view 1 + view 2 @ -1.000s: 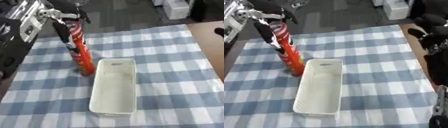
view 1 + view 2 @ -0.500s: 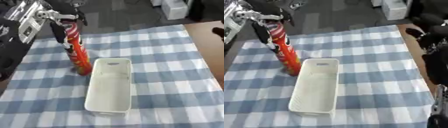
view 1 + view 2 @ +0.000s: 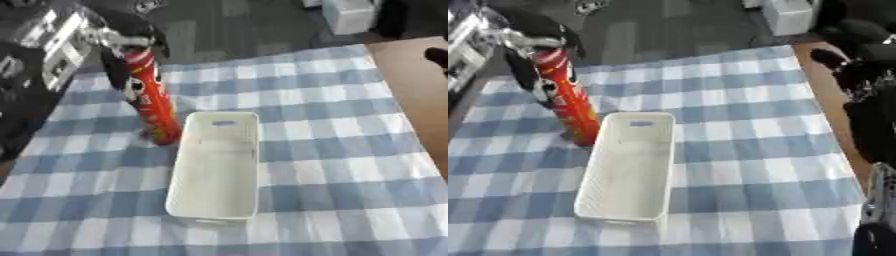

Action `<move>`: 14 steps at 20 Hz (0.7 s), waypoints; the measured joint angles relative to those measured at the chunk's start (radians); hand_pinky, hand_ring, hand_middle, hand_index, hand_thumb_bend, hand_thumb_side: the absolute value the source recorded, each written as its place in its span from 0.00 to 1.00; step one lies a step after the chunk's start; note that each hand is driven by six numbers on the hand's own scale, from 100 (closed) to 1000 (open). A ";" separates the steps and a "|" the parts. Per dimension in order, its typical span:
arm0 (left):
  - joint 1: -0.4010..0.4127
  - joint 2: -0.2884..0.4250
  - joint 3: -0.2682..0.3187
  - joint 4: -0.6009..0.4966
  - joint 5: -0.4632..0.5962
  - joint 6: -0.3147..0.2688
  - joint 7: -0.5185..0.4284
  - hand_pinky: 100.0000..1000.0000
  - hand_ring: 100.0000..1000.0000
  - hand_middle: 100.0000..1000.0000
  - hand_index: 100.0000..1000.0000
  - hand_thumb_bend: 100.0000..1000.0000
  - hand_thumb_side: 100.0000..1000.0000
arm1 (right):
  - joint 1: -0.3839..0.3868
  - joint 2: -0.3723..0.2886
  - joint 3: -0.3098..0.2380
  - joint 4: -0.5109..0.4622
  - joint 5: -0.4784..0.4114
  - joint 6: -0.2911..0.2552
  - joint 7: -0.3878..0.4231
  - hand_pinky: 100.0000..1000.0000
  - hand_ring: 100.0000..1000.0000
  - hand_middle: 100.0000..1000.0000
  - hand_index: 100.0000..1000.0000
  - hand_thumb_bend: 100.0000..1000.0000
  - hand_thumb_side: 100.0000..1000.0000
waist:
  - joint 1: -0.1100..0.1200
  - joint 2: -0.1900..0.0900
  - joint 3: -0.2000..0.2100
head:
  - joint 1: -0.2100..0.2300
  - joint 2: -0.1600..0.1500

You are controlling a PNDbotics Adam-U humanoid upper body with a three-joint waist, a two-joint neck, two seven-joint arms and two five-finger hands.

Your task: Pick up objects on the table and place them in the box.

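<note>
A tall red tube can (image 3: 152, 100) leans with its top toward the far left. Its lower end is at the checked cloth, beside the far left corner of the white box (image 3: 214, 172). My left hand (image 3: 121, 56) is shut on the can's upper part, its fingers curled round it. The long white box lies in the middle of the table with nothing in it. My right hand (image 3: 857, 64) shows as a dark shape at the table's right edge, away from both.
A blue and white checked cloth (image 3: 332, 130) covers the table. A bare brown strip of table (image 3: 420, 95) runs along the right side. Dark floor and a pale cabinet (image 3: 348, 15) lie beyond the far edge.
The whole picture has shifted a little, so the camera moved. The can, my left hand and the box keep about the same places relative to each other.
</note>
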 measured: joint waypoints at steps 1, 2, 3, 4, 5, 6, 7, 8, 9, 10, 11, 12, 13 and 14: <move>0.000 0.000 0.000 0.000 -0.002 -0.001 0.001 0.43 0.73 0.83 0.88 0.80 0.42 | 0.000 0.000 0.000 0.000 0.000 0.000 0.000 0.90 0.93 0.87 0.79 0.00 0.47 | 0.000 0.000 0.000 | 0.000 0.000; 0.000 0.000 0.000 0.000 -0.004 -0.001 0.001 0.44 0.73 0.83 0.88 0.80 0.49 | 0.000 0.000 0.000 0.000 0.000 0.000 0.000 0.90 0.93 0.87 0.79 0.00 0.47 | 0.000 0.000 -0.001 | 0.000 0.000; 0.000 0.000 0.000 0.000 -0.004 -0.001 0.001 0.44 0.73 0.83 0.88 0.80 0.49 | 0.000 0.000 0.000 0.000 0.000 0.000 0.000 0.90 0.93 0.87 0.79 0.00 0.47 | 0.000 0.000 -0.001 | 0.000 0.000; 0.000 0.000 0.000 0.000 -0.005 -0.001 0.001 0.45 0.73 0.83 0.88 0.79 0.51 | 0.000 0.000 0.000 0.000 0.000 0.000 0.000 0.90 0.93 0.87 0.79 0.00 0.47 | 0.000 0.000 -0.001 | 0.000 0.000; 0.000 -0.001 0.000 0.000 -0.005 -0.001 0.001 0.45 0.73 0.83 0.88 0.80 0.51 | 0.000 0.000 0.000 0.000 0.000 0.000 0.000 0.90 0.93 0.87 0.79 0.00 0.47 | -0.001 0.000 -0.001 | 0.000 0.000; 0.001 -0.001 0.000 0.000 -0.005 -0.001 0.001 0.44 0.72 0.82 0.86 0.76 0.51 | 0.000 0.000 0.000 0.000 0.000 0.000 0.000 0.90 0.93 0.87 0.79 0.00 0.47 | -0.001 0.000 -0.001 | 0.000 0.000; 0.001 -0.001 0.000 0.000 -0.006 -0.002 0.002 0.44 0.72 0.82 0.86 0.76 0.51 | 0.000 0.000 0.000 0.000 0.000 0.000 0.000 0.90 0.93 0.87 0.79 0.00 0.47 | -0.001 0.000 -0.001 | 0.000 0.001; 0.001 -0.002 0.000 0.000 -0.006 -0.004 0.004 0.40 0.67 0.77 0.79 0.70 0.37 | 0.000 0.000 0.000 0.000 0.000 0.000 0.000 0.90 0.93 0.87 0.79 0.00 0.47 | -0.001 0.000 -0.001 | 0.000 0.001; 0.001 -0.004 0.000 0.000 -0.006 -0.006 0.006 0.37 0.65 0.75 0.76 0.68 0.29 | 0.000 0.000 0.000 0.000 0.000 0.000 0.000 0.90 0.93 0.87 0.79 0.00 0.47 | -0.001 0.000 -0.001 | 0.000 0.001; 0.001 -0.004 0.000 0.000 -0.006 -0.006 0.006 0.31 0.59 0.68 0.69 0.64 0.24 | 0.000 0.000 0.000 0.000 0.000 0.000 0.000 0.90 0.93 0.87 0.79 0.00 0.47 | -0.001 0.000 -0.002 | 0.000 0.002; 0.002 -0.005 0.000 0.000 -0.006 -0.006 0.006 0.31 0.59 0.68 0.69 0.64 0.24 | 0.000 0.000 0.000 0.000 0.000 0.000 0.000 0.90 0.93 0.87 0.79 0.00 0.47 | -0.001 0.000 -0.002 | 0.000 0.003; 0.002 -0.005 0.000 0.000 -0.005 -0.007 0.007 0.15 0.49 0.52 0.53 0.53 0.19 | 0.000 0.000 0.000 0.000 0.000 0.000 0.000 0.90 0.93 0.87 0.79 0.00 0.47 | -0.001 0.000 -0.002 | 0.000 0.004; 0.003 -0.005 0.000 -0.003 -0.003 -0.007 0.007 0.07 0.44 0.46 0.46 0.48 0.17 | 0.000 0.000 0.000 0.000 0.000 0.000 0.000 0.90 0.93 0.87 0.79 0.00 0.47 | -0.001 0.000 -0.002 | 0.000 0.005; 0.004 -0.005 0.000 -0.009 0.002 -0.007 0.007 0.00 0.39 0.40 0.40 0.42 0.15 | 0.000 0.000 0.000 0.000 0.000 0.000 0.000 0.90 0.93 0.87 0.79 0.00 0.47 | -0.001 0.000 -0.002 | 0.000 0.006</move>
